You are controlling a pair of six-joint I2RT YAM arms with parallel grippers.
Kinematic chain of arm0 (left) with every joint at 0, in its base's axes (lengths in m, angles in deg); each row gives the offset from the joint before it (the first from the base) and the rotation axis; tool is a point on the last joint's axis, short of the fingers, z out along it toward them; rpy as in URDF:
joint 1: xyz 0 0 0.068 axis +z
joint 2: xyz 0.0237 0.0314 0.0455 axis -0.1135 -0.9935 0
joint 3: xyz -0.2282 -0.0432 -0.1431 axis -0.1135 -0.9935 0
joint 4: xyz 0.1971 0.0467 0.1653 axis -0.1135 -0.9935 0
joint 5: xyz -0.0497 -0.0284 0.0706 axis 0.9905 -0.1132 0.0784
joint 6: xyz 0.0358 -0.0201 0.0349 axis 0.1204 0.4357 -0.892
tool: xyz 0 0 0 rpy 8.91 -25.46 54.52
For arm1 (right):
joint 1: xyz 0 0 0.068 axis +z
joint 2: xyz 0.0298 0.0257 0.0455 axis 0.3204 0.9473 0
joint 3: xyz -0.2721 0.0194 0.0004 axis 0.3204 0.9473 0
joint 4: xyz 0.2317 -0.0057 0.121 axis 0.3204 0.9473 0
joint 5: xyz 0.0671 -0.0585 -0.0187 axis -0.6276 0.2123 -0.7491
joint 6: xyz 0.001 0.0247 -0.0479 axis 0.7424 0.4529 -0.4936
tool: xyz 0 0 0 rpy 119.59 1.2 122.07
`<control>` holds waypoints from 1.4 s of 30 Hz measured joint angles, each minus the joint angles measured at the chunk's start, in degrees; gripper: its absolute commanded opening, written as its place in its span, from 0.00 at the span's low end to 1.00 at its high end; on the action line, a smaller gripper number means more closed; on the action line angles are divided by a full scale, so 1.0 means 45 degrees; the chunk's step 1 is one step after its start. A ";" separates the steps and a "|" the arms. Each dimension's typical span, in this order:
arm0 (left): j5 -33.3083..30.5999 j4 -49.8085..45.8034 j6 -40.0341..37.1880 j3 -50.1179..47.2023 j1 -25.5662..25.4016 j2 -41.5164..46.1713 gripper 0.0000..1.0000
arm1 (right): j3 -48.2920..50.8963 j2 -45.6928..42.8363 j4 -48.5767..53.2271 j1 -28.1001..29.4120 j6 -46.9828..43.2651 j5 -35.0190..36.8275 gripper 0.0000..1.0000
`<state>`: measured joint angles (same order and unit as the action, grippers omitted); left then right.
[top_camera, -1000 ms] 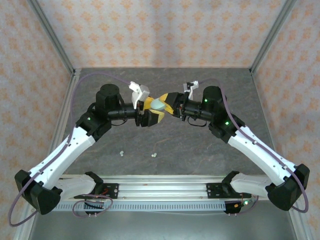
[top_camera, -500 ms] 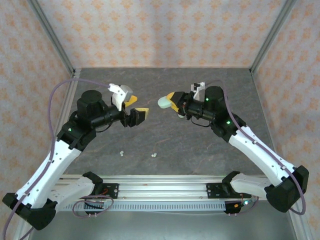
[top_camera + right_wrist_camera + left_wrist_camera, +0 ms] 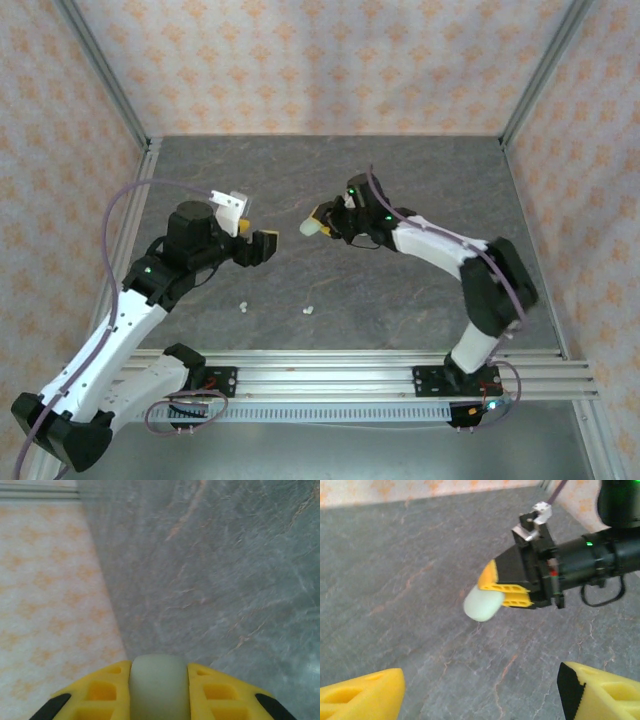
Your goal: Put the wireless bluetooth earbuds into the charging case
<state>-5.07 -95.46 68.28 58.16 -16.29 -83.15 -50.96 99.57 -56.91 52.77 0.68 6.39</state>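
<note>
**1. Change**
- 1 s ago both claws met mid-table on the case. They are now well apart.
- L claw [image 3: 256, 238] has let go and pulled back to its own side.
- R claw [image 3: 322, 219] has kept the case [image 3: 311, 227] and swung it toward the table centre.
- Read this as handover done, L to R.

**2. Claw state**
- L claw: jaws wide apart, nothing between them. In the L wrist view its yellow tips sit at the bottom corners w/ bare table [image 3: 420, 555] between.
- R claw: nearly closed, pinching the case across its narrow sides. One rounded end sticks out past the tips.

**3. Meaning for task**
- L claw is free, so it is prob. the one to fetch.
- Earbuds [image 3: 243, 306]: two white specks on the table near the front rail, well apart from the case. None is inserted yet.
- No lid gap or seam is visible. You cannot confirm the case is open, so check before any insertion.

**4. Appearance**
- Case: pale green, smooth, rounded oval, tilted, free end down. It appears to be held clear of the table.
- Earbuds: too small for detail.
</note>
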 measured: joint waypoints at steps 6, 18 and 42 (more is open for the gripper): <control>-0.0495 0.0015 0.0442 -0.1025 0.0058 0.0015 0.80 | -0.1642 0.3594 -0.1909 0.0063 0.0010 -0.0622 0.17; -0.0690 0.0379 0.0602 -0.1783 0.0107 -0.0073 0.80 | -0.2492 0.5474 -0.2472 0.0335 -0.0398 -0.0860 0.46; 0.0272 0.0816 -0.0073 -0.0005 0.0107 -0.3211 0.78 | -0.6178 0.2540 0.9675 -0.2089 -0.9967 0.4192 0.64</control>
<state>-3.85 -91.79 67.95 58.14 -15.81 -97.60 -78.76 111.00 -13.38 43.37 -44.17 25.25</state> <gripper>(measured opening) 0.790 0.626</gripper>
